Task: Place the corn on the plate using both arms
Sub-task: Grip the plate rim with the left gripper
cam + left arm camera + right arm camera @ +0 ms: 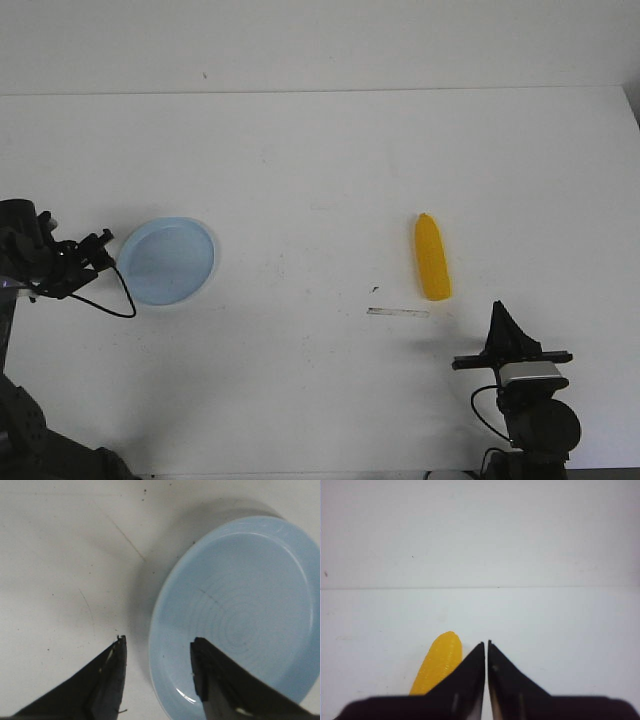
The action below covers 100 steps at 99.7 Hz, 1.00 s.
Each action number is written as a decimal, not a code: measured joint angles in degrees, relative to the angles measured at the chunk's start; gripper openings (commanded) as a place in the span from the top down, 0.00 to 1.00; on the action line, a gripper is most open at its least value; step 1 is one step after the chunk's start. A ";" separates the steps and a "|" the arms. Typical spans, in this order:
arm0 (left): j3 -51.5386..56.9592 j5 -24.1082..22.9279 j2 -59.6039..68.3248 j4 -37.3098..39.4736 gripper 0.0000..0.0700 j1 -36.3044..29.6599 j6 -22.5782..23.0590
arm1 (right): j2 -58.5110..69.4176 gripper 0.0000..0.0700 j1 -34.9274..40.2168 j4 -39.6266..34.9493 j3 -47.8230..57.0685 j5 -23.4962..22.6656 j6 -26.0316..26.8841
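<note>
Bright yellow against the white bench (320, 180), the corn (432, 257) lies flat on my right side of the workspace, its pointed end aimed away from me and its blunt end toward the near edge. It sits well apart from the plate (166, 262), which rests on the far left of the bench and holds nothing.

My left tool (157, 672) is right at the plate's left edge. From the left wrist camera I see its two dark fingers spread apart, one over the bare bench and the other over the plate's rim, so the rim sits in the gap between them. Nothing is gripped there.

My right tool (499, 322) hangs near the front edge, just nearer to me and slightly to the right of the corn's blunt end. In the right wrist camera its two pointed fingers (472, 672) are drawn together with only a thin slit between the tips, and they hold nothing. The corn (437, 662) shows beside them, close but not between them; I cannot tell whether a finger touches it.

A thin pale strip (398, 312) and a small dark fleck (374, 290) lie on the bench just left of the corn's near end.
</note>
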 measured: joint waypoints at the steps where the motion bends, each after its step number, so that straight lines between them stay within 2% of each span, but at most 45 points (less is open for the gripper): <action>1: 0.00 0.00 0.22 0.00 0.63 -0.02 0.00 | 0.00 0.99 0.00 -0.02 0.00 0.00 0.00; 9: 0.00 0.00 1.68 -0.11 0.62 -0.24 0.11 | 0.00 0.99 0.00 -0.02 0.00 0.00 0.00; 19: 0.00 0.09 2.75 -0.55 0.52 -0.83 0.72 | 0.00 0.99 0.00 0.00 0.00 0.00 0.00; 100: -0.48 0.28 7.61 2.56 0.54 -4.33 3.02 | 0.00 0.99 0.00 -0.02 0.00 0.00 0.00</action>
